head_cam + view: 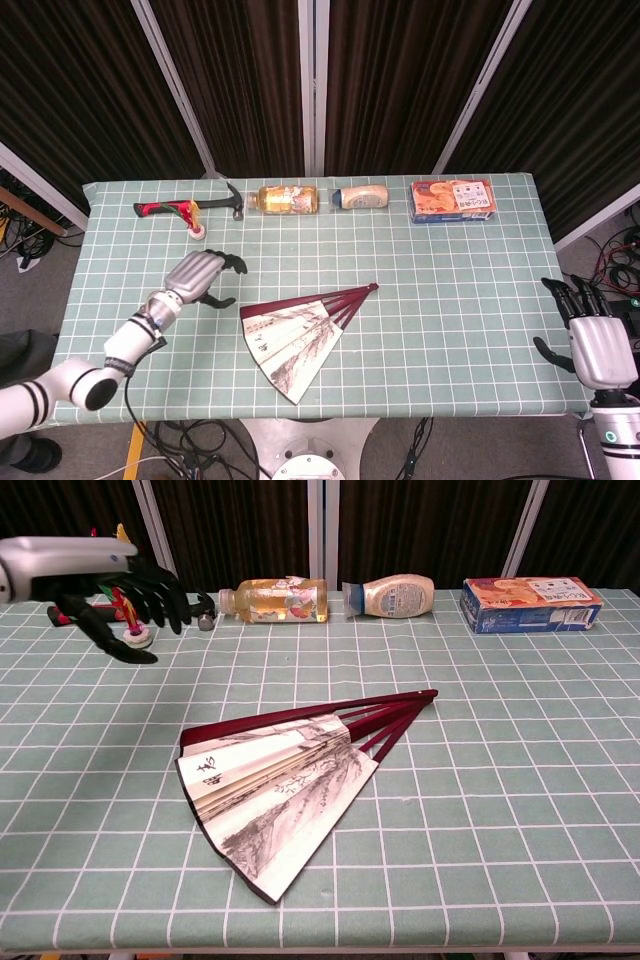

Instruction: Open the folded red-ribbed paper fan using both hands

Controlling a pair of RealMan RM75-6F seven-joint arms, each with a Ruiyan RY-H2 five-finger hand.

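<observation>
On the green-checked bench (pixel 470 300), near its front middle, the paper fan (pixel 297 333) is lying flat and partly spread, its red ribs meeting at a pivot that is pointing toward the far right. My left robot hand (pixel 200 277) is hovering over the bench just left of the fan, apart from it, its dark fingers (pixel 150 590) spread and curving downward, gripping nothing. My right robot hand (pixel 590 338) is hanging off the bench's right front edge, well apart from the fan, fingers spread and empty. Along the far edge are lying a hammer (pixel 187 207), a feathered shuttlecock (pixel 197 231), two bottles (pixel 288 199) (pixel 361 196) on their sides, and an orange-and-blue box (pixel 453 200).
</observation>
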